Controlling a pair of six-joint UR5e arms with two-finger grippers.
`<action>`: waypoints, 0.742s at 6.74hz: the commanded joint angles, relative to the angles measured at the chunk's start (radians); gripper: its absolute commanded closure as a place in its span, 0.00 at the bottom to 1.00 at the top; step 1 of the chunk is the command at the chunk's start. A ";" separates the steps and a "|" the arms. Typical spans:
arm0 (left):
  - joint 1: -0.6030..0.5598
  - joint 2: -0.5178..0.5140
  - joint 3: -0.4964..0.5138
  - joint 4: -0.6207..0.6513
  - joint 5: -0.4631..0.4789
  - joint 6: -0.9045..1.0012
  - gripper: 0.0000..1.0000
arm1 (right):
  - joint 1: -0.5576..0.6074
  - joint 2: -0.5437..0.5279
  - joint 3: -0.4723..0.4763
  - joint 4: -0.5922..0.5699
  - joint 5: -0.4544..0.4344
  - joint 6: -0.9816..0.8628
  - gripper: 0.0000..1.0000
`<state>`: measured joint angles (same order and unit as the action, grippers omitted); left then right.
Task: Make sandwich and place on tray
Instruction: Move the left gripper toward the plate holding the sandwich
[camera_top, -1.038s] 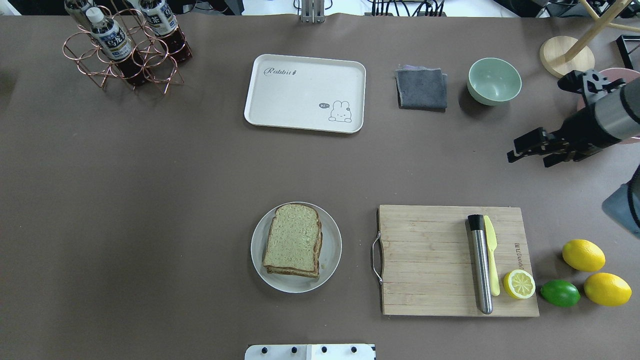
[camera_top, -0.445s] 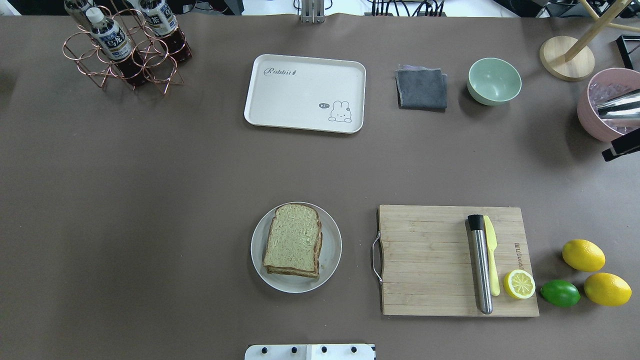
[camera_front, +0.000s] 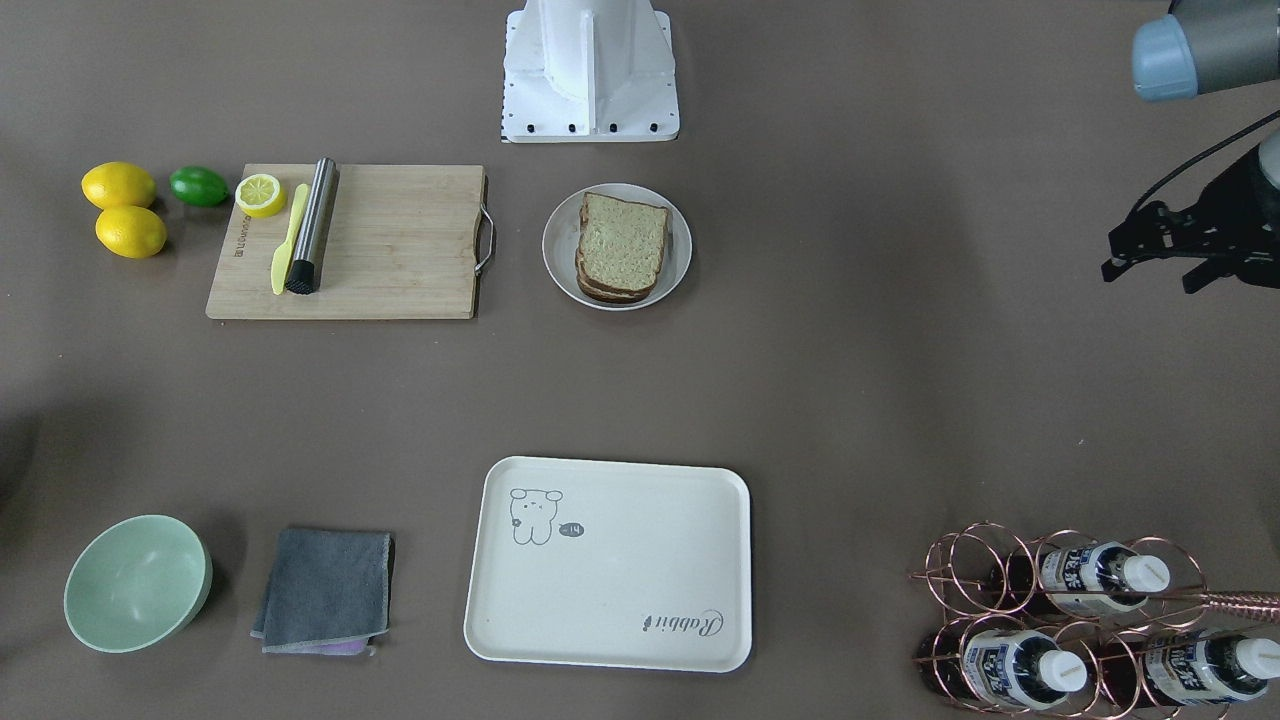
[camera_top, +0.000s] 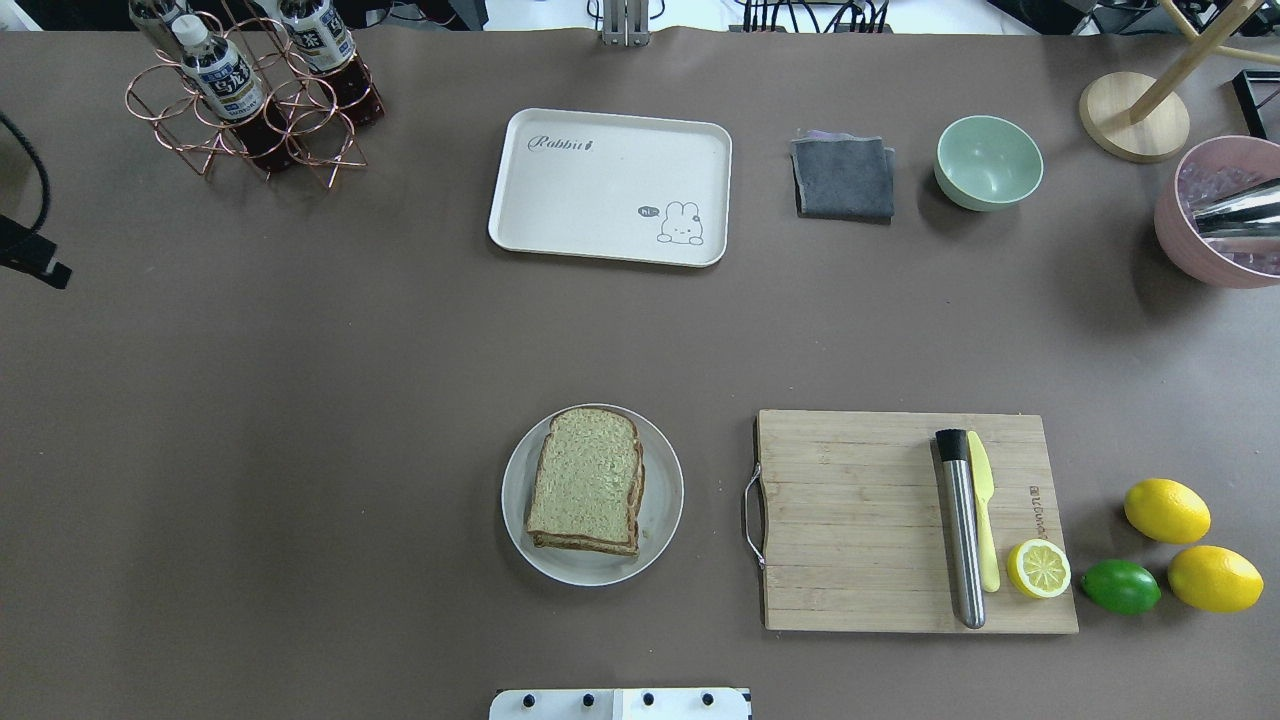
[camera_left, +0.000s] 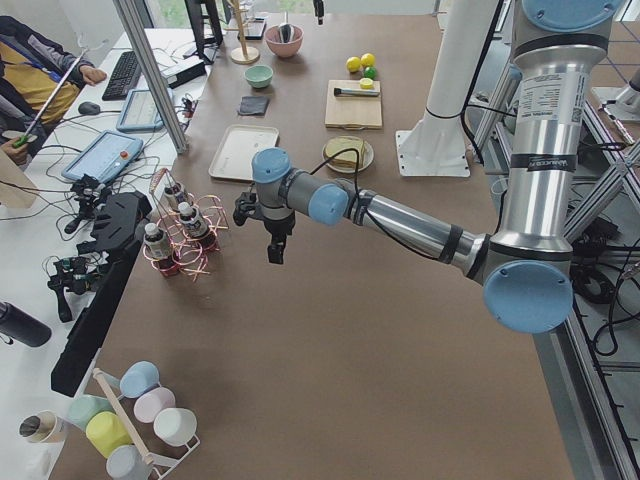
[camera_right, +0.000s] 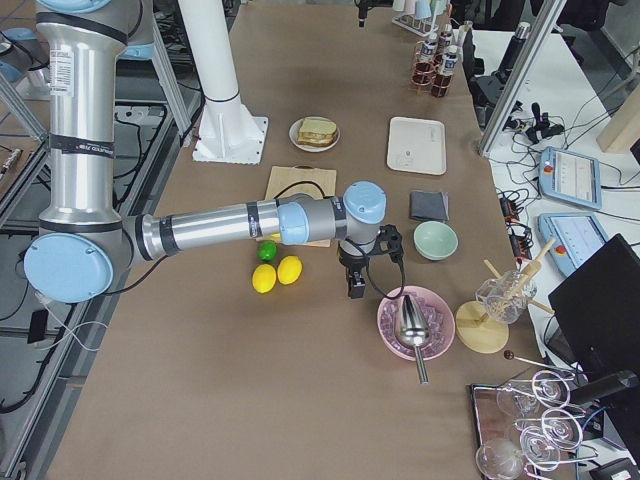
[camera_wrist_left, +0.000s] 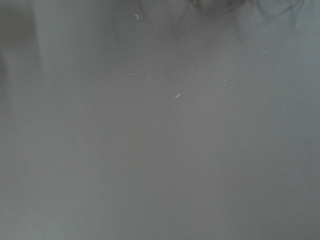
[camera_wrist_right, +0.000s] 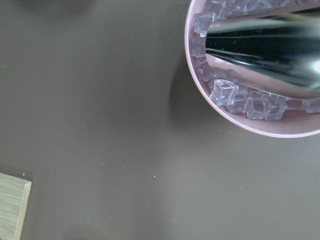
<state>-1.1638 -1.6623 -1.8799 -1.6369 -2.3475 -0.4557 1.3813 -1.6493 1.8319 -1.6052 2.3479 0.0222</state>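
Overhead exterior: sandwich (camera_top: 588, 480) lengthwise toward tray (camera_top: 610, 185); left gripper (camera_left: 275, 250), right gripper (camera_right: 355, 287) spread unclear.

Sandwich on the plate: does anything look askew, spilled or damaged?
Nothing spilled or damaged. The sandwich lies stacked on the white plate, its top slice shifted slightly so a lower crust shows along one side. The tray holds nothing yet.

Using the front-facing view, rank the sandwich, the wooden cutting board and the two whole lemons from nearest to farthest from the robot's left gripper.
Measured from the left gripper, at the view's right edge:
1. sandwich, on the plate at centre.
2. cutting board, left of the plate.
3. whole lemons, at the far left edge.
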 joint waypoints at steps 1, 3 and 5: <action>0.187 -0.100 -0.013 -0.078 -0.003 -0.249 0.03 | 0.008 -0.004 0.003 -0.007 -0.005 -0.011 0.00; 0.399 -0.235 -0.011 -0.103 0.125 -0.483 0.11 | 0.008 -0.003 0.001 -0.007 -0.004 -0.010 0.00; 0.519 -0.278 0.001 -0.104 0.162 -0.534 0.26 | 0.010 -0.001 0.001 -0.007 -0.004 -0.011 0.00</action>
<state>-0.7169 -1.9125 -1.8851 -1.7394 -2.2150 -0.9530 1.3902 -1.6518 1.8331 -1.6122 2.3438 0.0118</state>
